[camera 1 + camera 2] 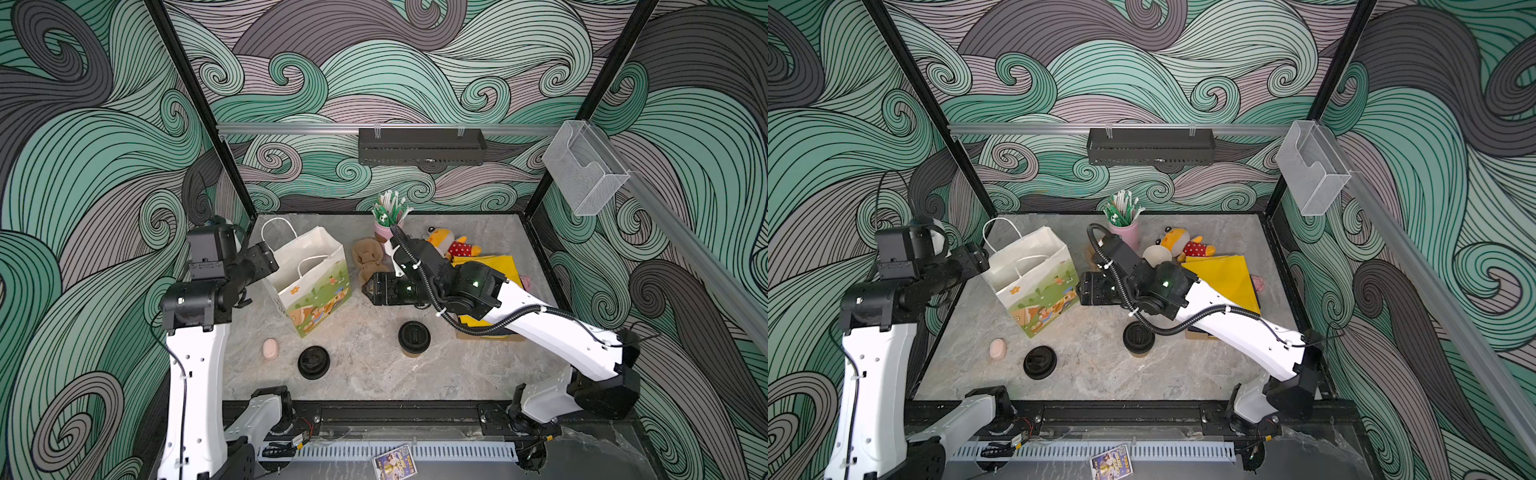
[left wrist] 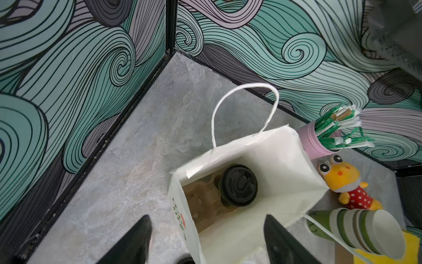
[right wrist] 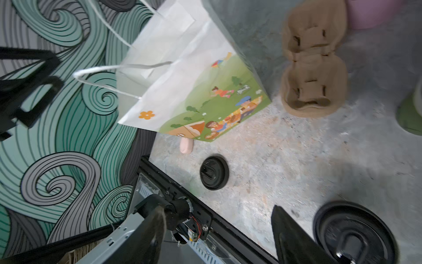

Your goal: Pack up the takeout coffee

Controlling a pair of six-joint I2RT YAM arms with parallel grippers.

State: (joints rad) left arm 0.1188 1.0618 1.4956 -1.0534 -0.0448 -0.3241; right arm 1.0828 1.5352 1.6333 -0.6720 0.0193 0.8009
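Note:
A white paper bag (image 1: 316, 286) with a picnic print stands open at the left of the table. Inside it, in the left wrist view, a takeout coffee (image 2: 238, 186) with a black lid sits upright on a brown insert; its side is mostly hidden. My left gripper (image 2: 207, 242) hovers open over the bag's (image 2: 262, 164) mouth, by its left rim in a top view (image 1: 272, 259). A second takeout coffee (image 1: 413, 337), brown with a black lid, stands on the table. My right gripper (image 1: 368, 289) is open and empty, behind that cup (image 3: 354, 235) and right of the bag.
Loose black lids (image 1: 313, 362) and a pink oval object (image 1: 270, 348) lie in front of the bag. A brown cup carrier (image 1: 368, 257), a pink cup of straws (image 1: 388, 216), a plush toy (image 1: 451, 245), lidless stacked cups (image 1: 1156, 255) and yellow napkins (image 1: 490, 266) crowd the back right.

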